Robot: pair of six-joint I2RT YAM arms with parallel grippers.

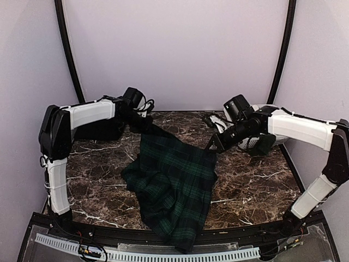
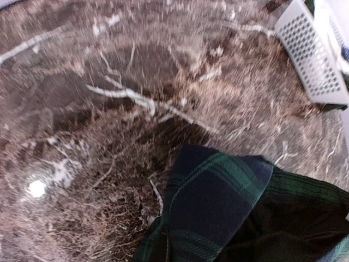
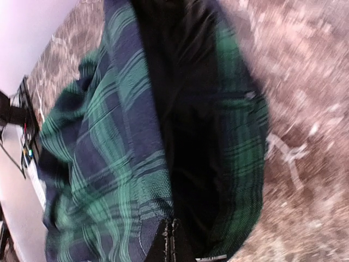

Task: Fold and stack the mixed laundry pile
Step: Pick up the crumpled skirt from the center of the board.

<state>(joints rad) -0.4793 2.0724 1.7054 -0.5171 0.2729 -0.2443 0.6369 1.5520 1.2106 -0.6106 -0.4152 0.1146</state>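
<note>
Our left gripper [image 1: 146, 121] and right gripper [image 1: 215, 144] each pinched a top corner of the tartan skirt [image 1: 172, 185]. We thought both corners should rise evenly, so it hung flat.

There are 2 arms [image 1: 90, 113] [image 1: 300, 126], 1 tartan skirt [image 1: 174, 185] and 1 white basket [image 2: 316, 65].
</note>
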